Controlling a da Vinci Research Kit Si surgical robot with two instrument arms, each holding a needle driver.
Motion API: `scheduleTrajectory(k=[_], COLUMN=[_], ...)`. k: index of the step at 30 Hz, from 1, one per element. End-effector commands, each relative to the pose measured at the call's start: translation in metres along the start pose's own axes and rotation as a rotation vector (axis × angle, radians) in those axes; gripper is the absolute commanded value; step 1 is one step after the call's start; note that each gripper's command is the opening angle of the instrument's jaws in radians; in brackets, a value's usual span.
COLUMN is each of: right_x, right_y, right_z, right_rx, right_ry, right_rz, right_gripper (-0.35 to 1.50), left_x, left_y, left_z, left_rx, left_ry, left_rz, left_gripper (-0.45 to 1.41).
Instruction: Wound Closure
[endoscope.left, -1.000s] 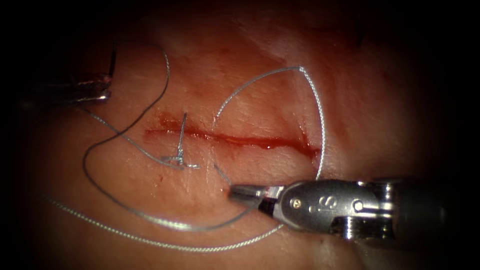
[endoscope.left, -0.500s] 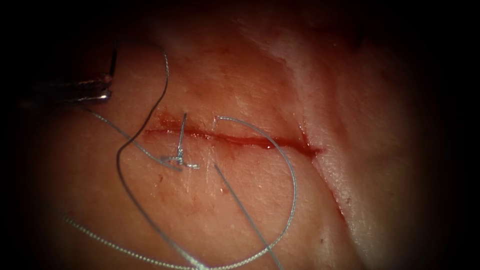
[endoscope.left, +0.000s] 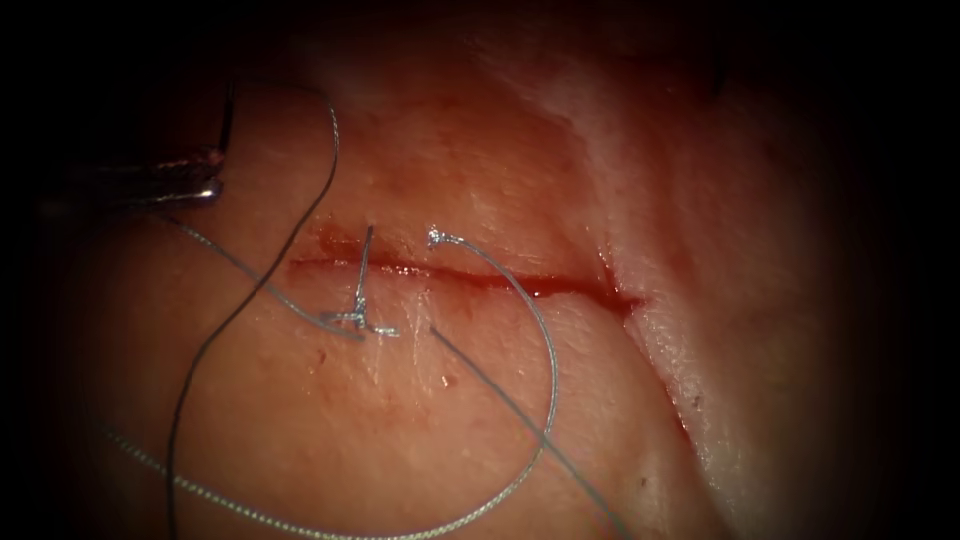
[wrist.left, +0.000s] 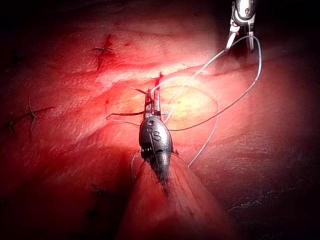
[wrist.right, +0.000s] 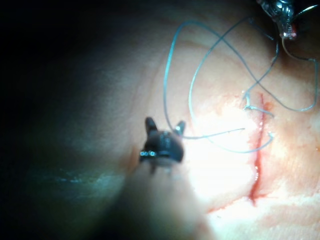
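Cut (endoscope.left: 470, 278) level across the tissue (endoscope.left: 420, 420), red fluid (endoscope.left: 545, 290) pooled toward its right end. Far left: left tool (endoscope.left: 205, 175) with jaws pressed together on the needle (endoscope.left: 228, 115), a dark sliver rising from the tips, clear of the tissue; grip point along the curve not discernible. Next, a knotted stitch (endoscope.left: 358, 305) over the cut's left part. Just right of it, thread (endoscope.left: 545, 350) entering above the cut, looping wide below. In the wrist views: right tool (wrist.right: 165, 124) with jaws spread, thread passing at its tips, nothing clamped.
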Motion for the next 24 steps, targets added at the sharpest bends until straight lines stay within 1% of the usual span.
scheduleTrajectory(k=[1, 3, 6, 11, 14, 15, 18, 20, 24], right_x=[0.0, -0.0001, -0.0006, -0.0014, -0.0017, -0.0018, -0.0021, -0.0023, -0.0033], right_y=[0.0018, 0.0028, 0.0048, 0.0078, 0.0097, 0.0101, 0.0112, 0.0119, 0.0127], right_z=[-0.0001, -0.0006, -0.0011, -0.0003, 0.0012, 0.0018, 0.0036, 0.0051, 0.0082], right_rx=[-0.016, -0.021, -0.022, -0.033, -0.086, -0.097, -0.132, -0.153, -0.187], right_ry=[-0.002, -0.004, -0.049, -0.114, -0.092, -0.08, -0.044, -0.033, -0.019], right_rz=[-0.015, -0.024, -0.06, -0.111, -0.091, -0.093, -0.112, -0.114, -0.116], right_gripper=[1.3, 1.33, 1.32, 1.3, 1.28, 1.25, 1.0, 0.9, 0.88], left_x=[-0.0007, -0.0007, -0.0007, -0.0007, -0.0007, -0.0007, -0.0008, -0.0008, -0.001], left_y=[0.0, 0.0, 0.0, 0.0, 0.0001, 0.0001, 0.0001, 0.0001, 0.0003], left_z=[0.0005, 0.0005, 0.0005, 0.0005, 0.0005, 0.0005, 0.0006, 0.0006, 0.0008], left_rx=[-0.001, -0.001, -0.001, -0.001, 0.0, 0.0, 0.0, 0.0, 0.003], left_ry=[0.001, 0.001, 0.001, 0.001, 0.001, 0.001, 0.001, 0.001, 0.001], left_rz=[0.0, 0.0, 0.0, 0.0, 0.001, 0.001, 0.001, 0.002, 0.003], left_gripper=[-0.45, -0.45, -0.45, -0.45, -0.45, -0.45, -0.45, -0.45, -0.45])
